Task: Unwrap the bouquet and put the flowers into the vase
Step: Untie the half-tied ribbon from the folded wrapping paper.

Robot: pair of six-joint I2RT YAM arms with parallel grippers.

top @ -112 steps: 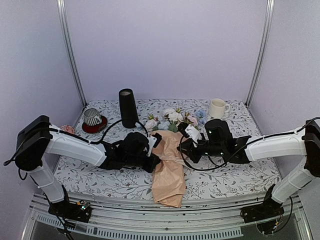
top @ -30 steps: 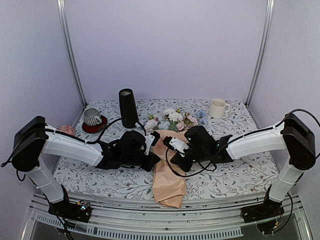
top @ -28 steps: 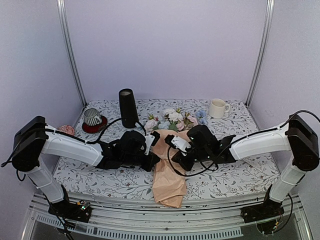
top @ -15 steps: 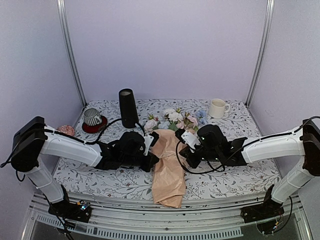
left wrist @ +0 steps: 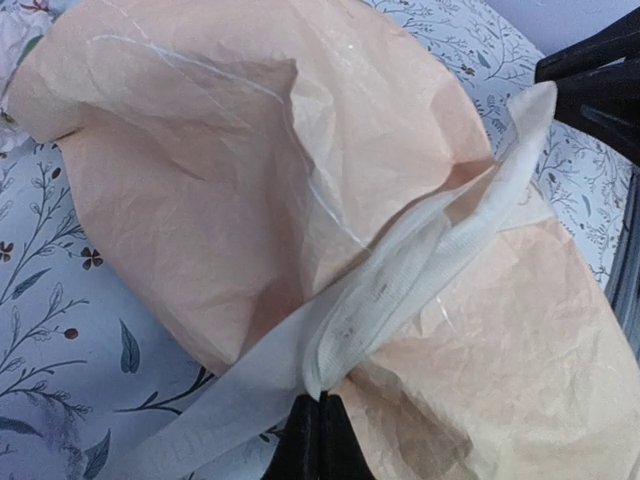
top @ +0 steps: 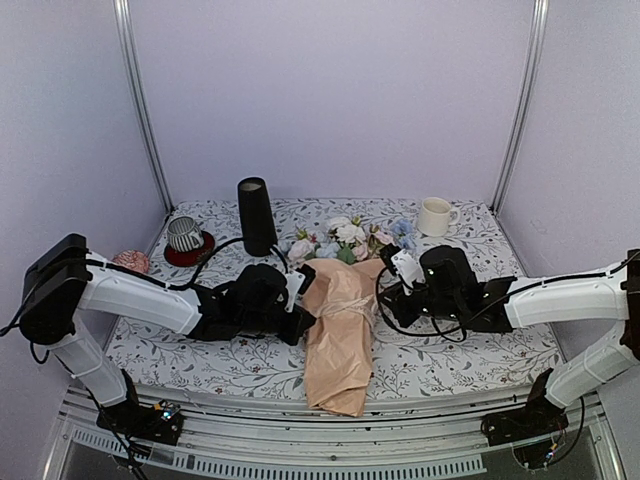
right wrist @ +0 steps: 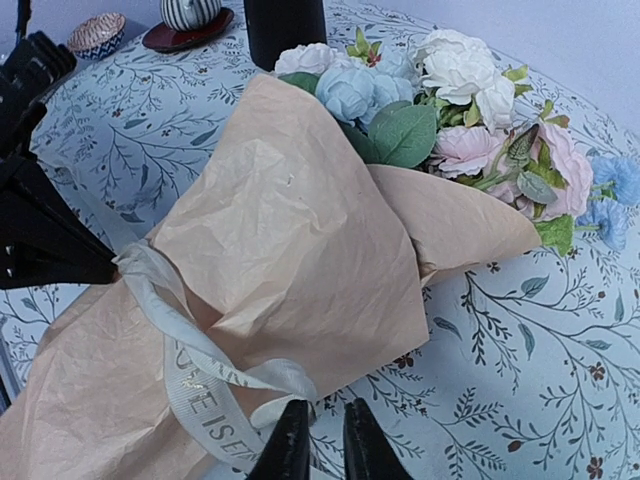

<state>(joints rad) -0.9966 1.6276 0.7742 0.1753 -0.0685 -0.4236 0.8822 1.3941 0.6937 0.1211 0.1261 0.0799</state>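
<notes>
right claw point(top: 388, 292) has drawn back to the right since a second ago: it was over the middle of the wrap point(right wrist: 290, 260), now it sits just off the wrap's right edge. bouquet point(top: 338, 325) lies flat on the table point(top: 470, 350) between the arms, flowers point(top: 345, 238) toward the back near the vase point(top: 256, 215), ribbon point(left wrist: 400, 290) knotted round its waist. my left claw point(left wrist: 320, 408) is pinched tight on a ribbon tail. right claw's fingers stand a narrow slit apart, a ribbon loop just off their tips, nothing between them that i can see. untying looks like the step in hand. i'd keep the left pinch as anchor, close the right on the free tail rather than the loop, then pull outward, low and steady, so the knot slides open and the wrap isn't dragged.
</notes>
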